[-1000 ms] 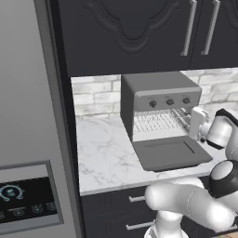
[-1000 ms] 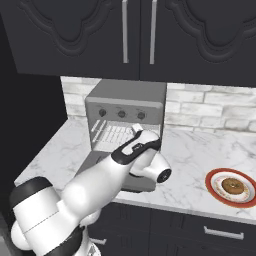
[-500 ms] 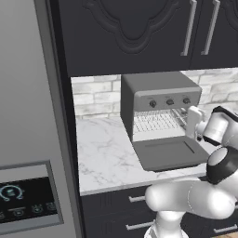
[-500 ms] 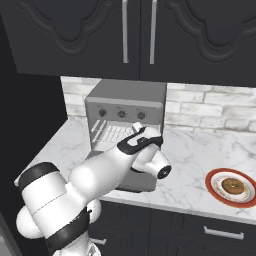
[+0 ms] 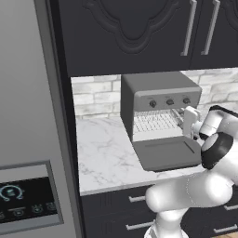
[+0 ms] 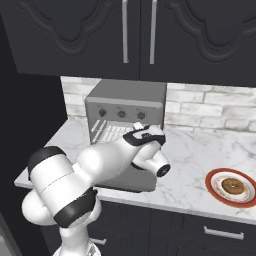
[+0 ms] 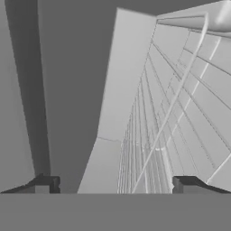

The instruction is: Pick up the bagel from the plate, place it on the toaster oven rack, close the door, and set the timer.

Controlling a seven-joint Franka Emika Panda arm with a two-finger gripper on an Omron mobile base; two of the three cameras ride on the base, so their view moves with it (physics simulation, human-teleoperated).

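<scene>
The grey toaster oven (image 5: 158, 90) stands on the counter with its door (image 5: 162, 154) folded down flat. Inside it lies the wire toaster oven rack (image 5: 155, 122), bare. My gripper (image 5: 186, 122) hovers open at the right end of the opening, just above the door and level with the rack. In the hand view the rack (image 7: 176, 108) fans out close ahead, with nothing between the fingertips (image 7: 189, 184). Far off to the right the bagel (image 6: 233, 186) sits on the red-rimmed plate (image 6: 210, 181). My arm covers most of the door (image 6: 142, 182) in the right base view.
A tall grey fridge panel (image 5: 28, 116) with a display walls off the left. Dark upper cabinets (image 6: 140, 35) hang over the oven. Three knobs (image 5: 169, 102) sit in a row above the oven's opening. Marble counter (image 6: 185, 155) stretches between oven and plate.
My hand has edged closer to the oven's opening while the elbow swung up and across. The jaws stay open and the bagel has not moved.
</scene>
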